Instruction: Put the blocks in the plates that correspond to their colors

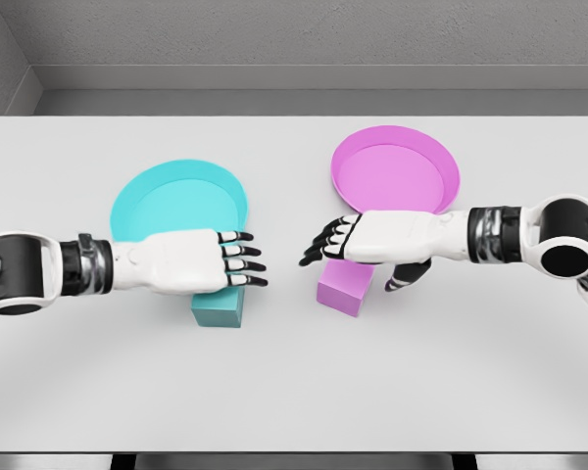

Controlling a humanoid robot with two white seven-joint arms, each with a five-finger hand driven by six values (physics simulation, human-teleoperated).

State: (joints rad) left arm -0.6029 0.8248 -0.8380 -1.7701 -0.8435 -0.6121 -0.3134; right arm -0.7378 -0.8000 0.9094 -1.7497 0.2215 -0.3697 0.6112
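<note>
We had a teal block (218, 308) under our left hand (201, 262) and a pink block (344, 288) under the right hand (372, 240), both hands flat, fingers loose, holding nothing. Matching plates (181, 191) (397, 168) sat just behind on the surface (294, 392).

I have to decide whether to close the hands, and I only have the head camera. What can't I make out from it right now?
- Teal block: mostly hidden under the left hand; contact cannot be judged.
- Pink block: its back edge is hidden by the right hand; contact unclear too.
- Teal plate and pink plate: near rims hidden by the hands.
- Both arms: cut off by the picture's side edges.
</note>
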